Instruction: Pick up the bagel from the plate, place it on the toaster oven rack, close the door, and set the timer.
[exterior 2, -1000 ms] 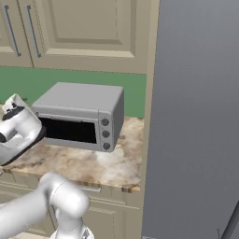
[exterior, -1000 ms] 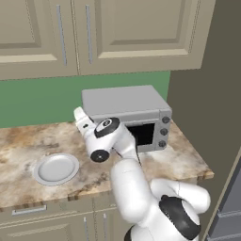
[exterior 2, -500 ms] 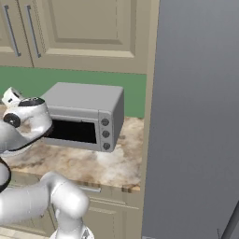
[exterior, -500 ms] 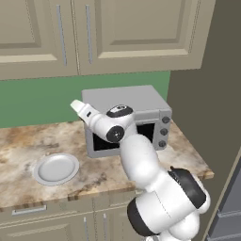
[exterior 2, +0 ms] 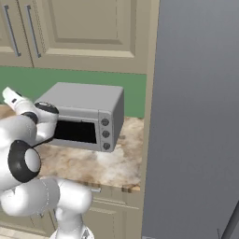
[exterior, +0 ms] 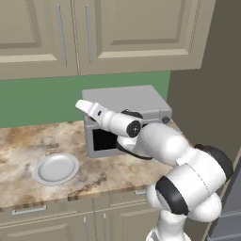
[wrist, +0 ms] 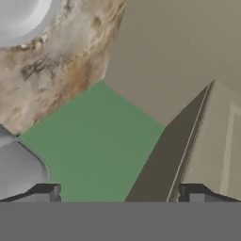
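Currently the tool (wrist: 117, 192), fingers apart and holding nothing, points up at the green wall left of the toaster oven (exterior: 127, 117), while the plate (exterior: 56, 168) lies on the table (exterior: 28, 143) below-left of it, no bagel discernible.

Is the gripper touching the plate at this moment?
Apart. In the left base view the gripper is raised beside the toaster oven, with open counter between it and the plate below.
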### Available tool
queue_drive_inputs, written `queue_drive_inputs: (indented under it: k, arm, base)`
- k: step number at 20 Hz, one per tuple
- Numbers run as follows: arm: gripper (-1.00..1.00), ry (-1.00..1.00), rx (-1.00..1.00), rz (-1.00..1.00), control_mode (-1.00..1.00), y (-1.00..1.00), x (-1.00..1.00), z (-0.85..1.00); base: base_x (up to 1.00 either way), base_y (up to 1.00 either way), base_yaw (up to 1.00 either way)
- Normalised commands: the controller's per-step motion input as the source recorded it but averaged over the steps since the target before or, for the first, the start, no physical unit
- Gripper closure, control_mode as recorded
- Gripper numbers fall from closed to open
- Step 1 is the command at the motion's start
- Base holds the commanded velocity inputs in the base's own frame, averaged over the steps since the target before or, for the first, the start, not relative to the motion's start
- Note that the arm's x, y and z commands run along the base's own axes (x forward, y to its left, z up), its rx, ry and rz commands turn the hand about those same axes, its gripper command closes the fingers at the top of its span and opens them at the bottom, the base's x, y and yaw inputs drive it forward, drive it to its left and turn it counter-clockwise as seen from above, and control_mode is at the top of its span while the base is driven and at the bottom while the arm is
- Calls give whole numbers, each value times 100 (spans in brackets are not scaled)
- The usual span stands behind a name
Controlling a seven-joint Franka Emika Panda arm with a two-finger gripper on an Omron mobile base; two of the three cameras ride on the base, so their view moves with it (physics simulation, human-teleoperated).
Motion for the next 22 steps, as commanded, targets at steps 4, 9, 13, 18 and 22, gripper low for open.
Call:
queue_drive_inputs:
  k: [4,9,13,18,22]
  arm:
    - [-100,0,0,12,-100,0,-68,100]
    - [-100,0,-1,6,-100,0,-87,100]
    - [-100,12,-9,-4,-100,0,-100,70]
    - [-100,46,-1,-26,-100,0,-97,50]
    - [-100,46,1,-34,-100,0,-94,72]
  base:
    - [0,0,0]
    - [0,0,0]
    - [0,0,0]
    - [0,0,0]
    - [0,0,0]
